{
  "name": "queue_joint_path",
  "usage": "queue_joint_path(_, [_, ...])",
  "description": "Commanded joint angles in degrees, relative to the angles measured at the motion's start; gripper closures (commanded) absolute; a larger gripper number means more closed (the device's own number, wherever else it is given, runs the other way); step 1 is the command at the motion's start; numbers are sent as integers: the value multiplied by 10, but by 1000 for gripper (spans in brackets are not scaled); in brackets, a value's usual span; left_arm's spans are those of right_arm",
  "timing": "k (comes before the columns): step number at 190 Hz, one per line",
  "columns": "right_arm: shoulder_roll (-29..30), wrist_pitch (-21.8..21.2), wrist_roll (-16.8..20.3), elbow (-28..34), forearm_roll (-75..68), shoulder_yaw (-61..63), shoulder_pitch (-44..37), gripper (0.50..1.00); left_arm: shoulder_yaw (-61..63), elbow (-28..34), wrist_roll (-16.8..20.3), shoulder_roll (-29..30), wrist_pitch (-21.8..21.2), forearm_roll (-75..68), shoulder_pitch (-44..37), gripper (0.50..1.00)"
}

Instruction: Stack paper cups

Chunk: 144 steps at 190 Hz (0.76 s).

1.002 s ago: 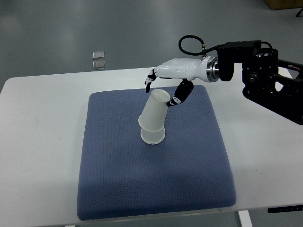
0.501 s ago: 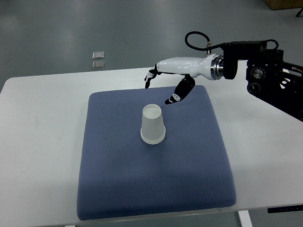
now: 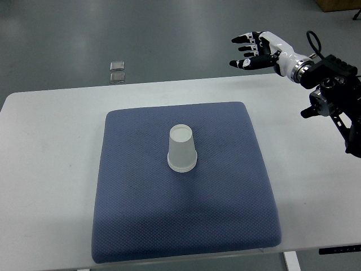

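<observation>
Nearest the robot's side lies the blue cushioned mat (image 3: 186, 226), spread over most of the white table (image 3: 45, 186), and its near half carries nothing. Just beyond the middle of the mat stands the stack of paper cups (image 3: 182, 149), mouth down and base up, upright rather than leaning; a second rim shows as a band at the bottom, so it reads as one cup seated over another, though how many cups are nested cannot be told from above. Nothing touches the stack, and no loose cup shows anywhere on the mat or table. Judged from this, the stacking step looks done and the moment belongs to the release and retreat part of the task. If more cups are to be added, the next move calls for finding one outside this view, since none is in reach here; otherwise it only calls for parking the arm clear. Farther back and to the right, the right hand (image 3: 255, 49) hangs above the far table edge, well apart from the cups, its fingers (image 3: 243, 39) spread and holding nothing. Its black forearm (image 3: 333, 90) comes in from the right edge. The left arm does not show. Beyond the table, on the grey floor, sit two small square pads (image 3: 117, 71), far from the work and no obstacle.
</observation>
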<state>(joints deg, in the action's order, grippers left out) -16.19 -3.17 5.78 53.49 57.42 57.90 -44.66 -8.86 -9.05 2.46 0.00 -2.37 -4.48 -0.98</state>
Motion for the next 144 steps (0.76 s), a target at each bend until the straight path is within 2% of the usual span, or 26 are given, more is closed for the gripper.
queue_joint_path(1, [11,73,0,-23,-88,2,20,650,0,0,0,0,0,0,0,500])
queue_joint_path(14, [18,125,0,-29,-145,2,30,646,1,0,0,0,0,0,-1,500])
queue_joint_path(24, [27,170,-1,-29,-193,2,41,603,0,0,0,0,0,0,0,500])
queue_joint_path(47, [47,213,-7,-29,-249,3,57,587,0,0,0,0,0,0,0,500])
queue_joint_path(144, [72,219,-8,-24,-260,2,56,587,0,0,0,0,0,0,0,500])
